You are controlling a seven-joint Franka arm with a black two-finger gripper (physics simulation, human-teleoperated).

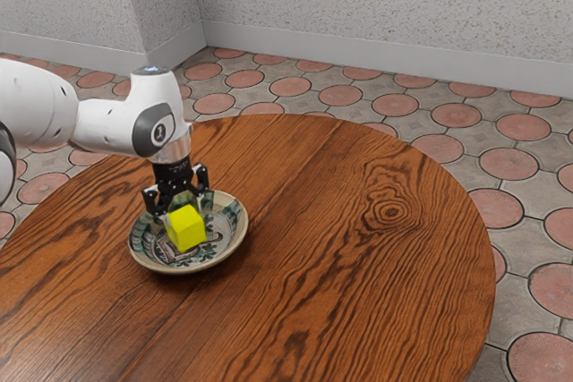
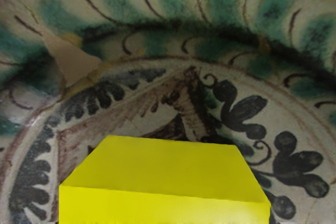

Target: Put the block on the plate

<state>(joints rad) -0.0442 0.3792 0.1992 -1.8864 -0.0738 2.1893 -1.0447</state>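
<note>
In the exterior view, you had the black two-finger gripper (image 1: 184,214) over the patterned ceramic plate (image 1: 240,233) on the round wooden table (image 1: 358,310), its pincer clamped on the yellow block (image 1: 186,229). The block was within the plate's rim; you couldn't tell whether it touched the bottom. In the wrist view, the block sat just under your hand, against the plate's painted centre.
</note>
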